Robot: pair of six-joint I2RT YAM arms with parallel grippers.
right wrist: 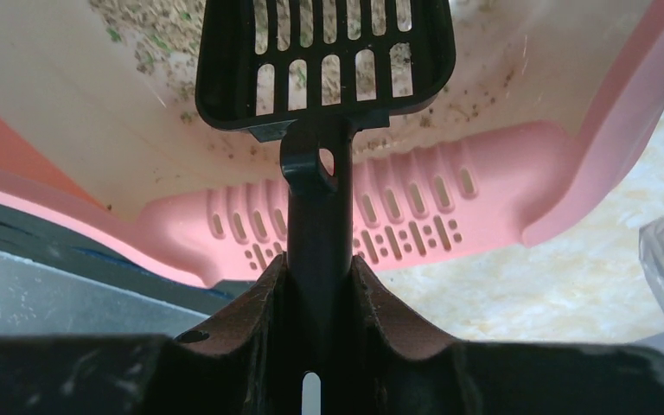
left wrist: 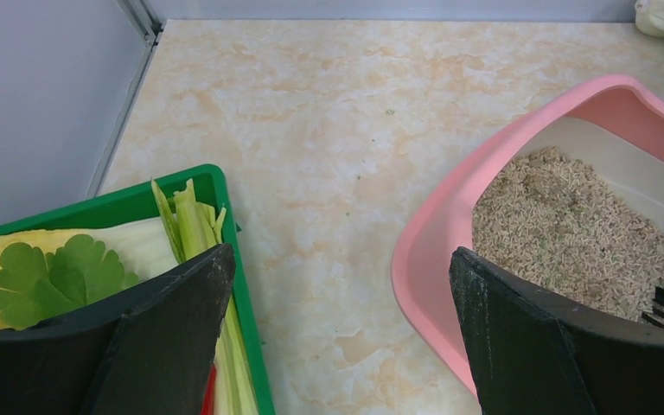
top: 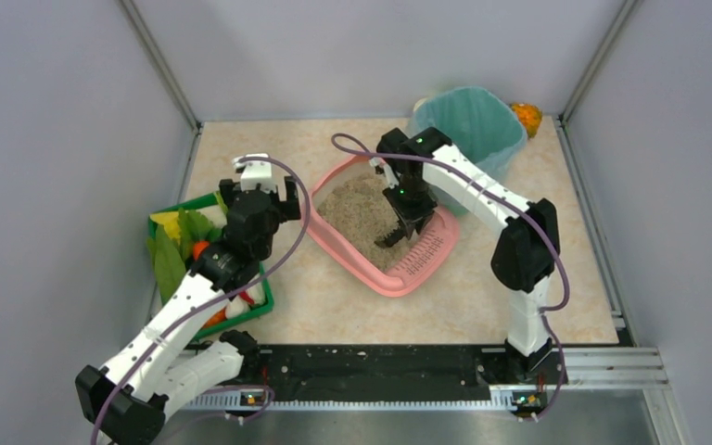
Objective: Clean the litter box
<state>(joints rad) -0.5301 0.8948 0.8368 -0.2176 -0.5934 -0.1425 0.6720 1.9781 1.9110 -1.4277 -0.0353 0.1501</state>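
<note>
Right gripper (right wrist: 318, 278) closed narrowly on the handle of a black slotted plastic scoop (right wrist: 316, 207), whose head lies within the shallow pink plastic litter box (top: 431, 250) at mid-surface. Left gripper (left wrist: 339, 256) spread wide, holding nothing, above the surface between the left-edge green plastic tray (left wrist: 225, 186) and the box.
</note>
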